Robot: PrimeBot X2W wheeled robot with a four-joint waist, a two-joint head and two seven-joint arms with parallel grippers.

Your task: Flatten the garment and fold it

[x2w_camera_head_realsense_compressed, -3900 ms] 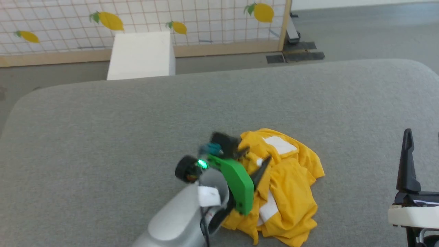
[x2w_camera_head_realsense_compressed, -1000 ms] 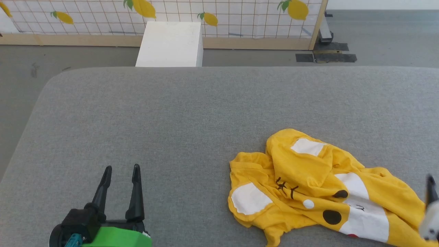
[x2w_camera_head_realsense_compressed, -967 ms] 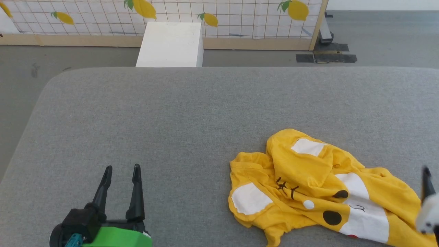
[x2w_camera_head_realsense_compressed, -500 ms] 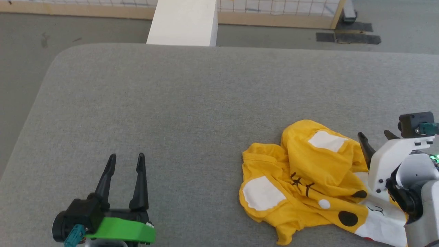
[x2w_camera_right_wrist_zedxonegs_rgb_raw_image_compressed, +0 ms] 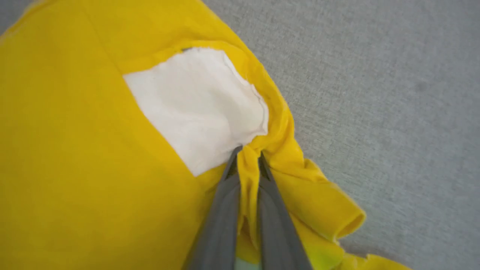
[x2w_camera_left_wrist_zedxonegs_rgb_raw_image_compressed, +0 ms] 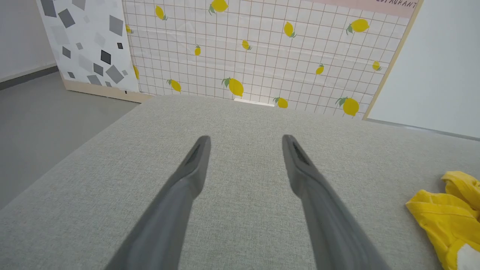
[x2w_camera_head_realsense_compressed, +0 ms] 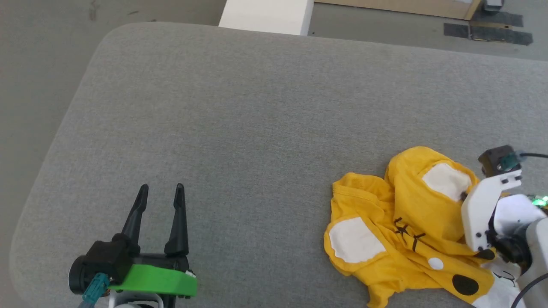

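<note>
The right gripper (x2w_camera_right_wrist_zedxonegs_rgb_raw_image_compressed: 247,154) is clamping onto the garment (x2w_camera_head_realsense_compressed: 411,188), its two dark fingers now pressed together with a thin ridge of yellow cloth pinched between them, just beside a white patch (x2w_camera_right_wrist_zedxonegs_rgb_raw_image_compressed: 195,105) near the shirt's edge. Half a second ago those fingers were standing apart over that side of the heap, and a second ago the arm was only edging into the picture. The T-shirt is lying crumpled toward the near right part of the grey padded table (x2w_camera_head_realsense_compressed: 257,128), with white patches and black stripe marks showing among the folds, and it is nowhere near flat. The left gripper (x2w_camera_head_realsense_compressed: 161,188) is sitting over the near left part of the table as it was a second ago, jaws spread wide and holding nothing, well apart from the cloth. The head camera is tipping downward and the whole picture is shifting with it, so the heap's apparent slide is not a move of the shirt. The fresh grip is suggesting that flattening is only beginning. With one edge secured, a lift or outward pull looks likely, and the idle left gripper would probably need its own hold on the opposite side before the shirt can be spread; folding is lying entirely ahead.
</note>
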